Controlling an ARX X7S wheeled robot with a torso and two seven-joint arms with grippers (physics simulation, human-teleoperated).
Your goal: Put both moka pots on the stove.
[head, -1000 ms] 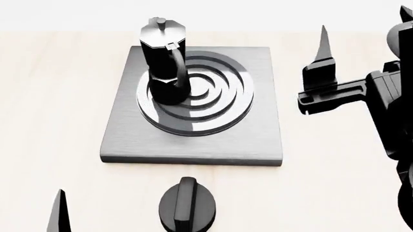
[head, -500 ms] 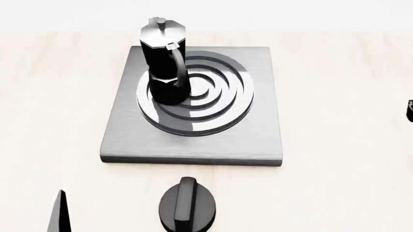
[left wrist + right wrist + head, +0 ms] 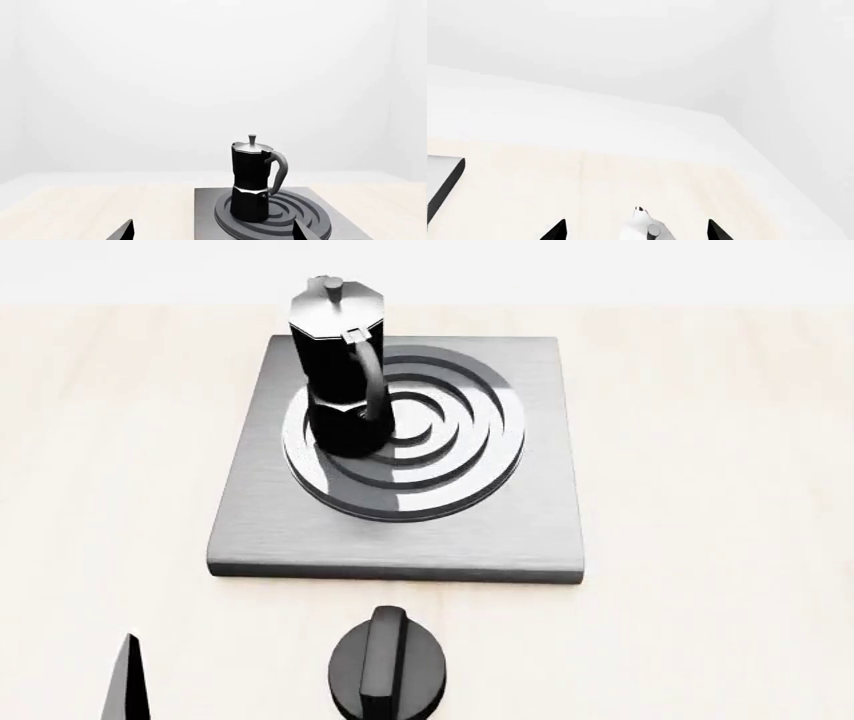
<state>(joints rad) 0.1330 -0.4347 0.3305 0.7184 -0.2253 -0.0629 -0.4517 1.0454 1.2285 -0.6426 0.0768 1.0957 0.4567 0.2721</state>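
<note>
The move ahead turns on your right end effector (image 3: 635,232) and the second moka pot (image 3: 643,226). In the right wrist view, only the pot's pale lid and small top knob show, between the two dark fingertips. The fingertips stand wide apart to either side and are not closed on it. The pot appears to be just ahead of that end effector and roughly centred in its opening. Its body and handle are hidden, so you cannot tell which way the handle faces. From the lid and knob it seems to stand upright, long axis vertical. The right arm is plainly the nearer one. A corner of the stove (image 3: 442,182) shows off to one side in the same view, well apart from this pot, so expect a sideways carry after the grasp. On the head view, the first moka pot (image 3: 340,370) stands upright on the stove's (image 3: 534,530) ring burner, on its far-left part. It is black and faceted, with a silvery lid and its handle toward you. The near-right rings are bare. Your left end effector (image 3: 213,231) is spread open and empty, low and facing that pot. A squat round knob (image 3: 387,665) sits on the bench (image 3: 694,440) in front of the stove.
</note>
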